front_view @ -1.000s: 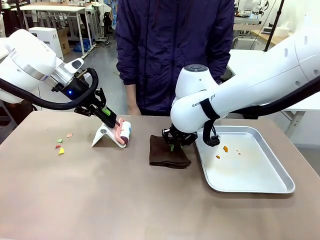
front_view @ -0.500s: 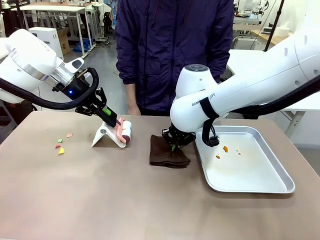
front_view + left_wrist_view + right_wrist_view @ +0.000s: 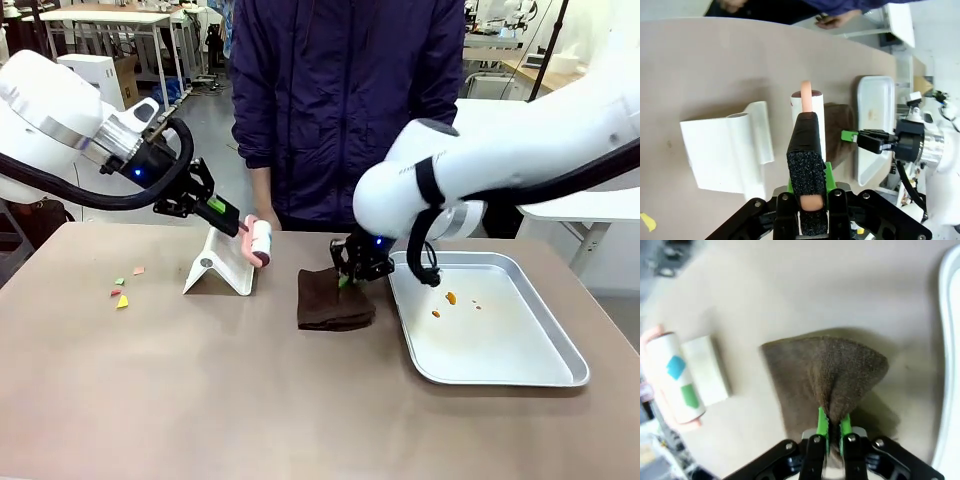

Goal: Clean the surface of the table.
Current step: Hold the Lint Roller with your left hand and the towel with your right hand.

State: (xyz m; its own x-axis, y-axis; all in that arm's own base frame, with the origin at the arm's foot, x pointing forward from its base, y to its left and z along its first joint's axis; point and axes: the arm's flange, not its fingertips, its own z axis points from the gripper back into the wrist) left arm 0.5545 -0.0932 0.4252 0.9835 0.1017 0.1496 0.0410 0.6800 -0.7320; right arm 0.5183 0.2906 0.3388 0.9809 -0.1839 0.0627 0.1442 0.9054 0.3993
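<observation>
Gripping the lint roller (image 3: 262, 240) by its handle in my left claw (image 3: 226, 216), pinching the brown cloth (image 3: 333, 305) shut in my right claw (image 3: 350, 276). Wiping not yet started, I reckon: coloured scraps (image 3: 121, 292) litter the table (image 3: 250, 400) on my left.

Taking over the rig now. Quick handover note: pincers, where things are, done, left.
Left pincer: shut on the pink handle of the white lint roller, held above its white folded stand.
Right pincer: shut on a pinched fold of the dark brown cloth, beside the shiny metal tray.
Done: both tools gripped.
Left: coloured paper scraps lie on the taupe table, left side; orange crumbs in the tray.
</observation>
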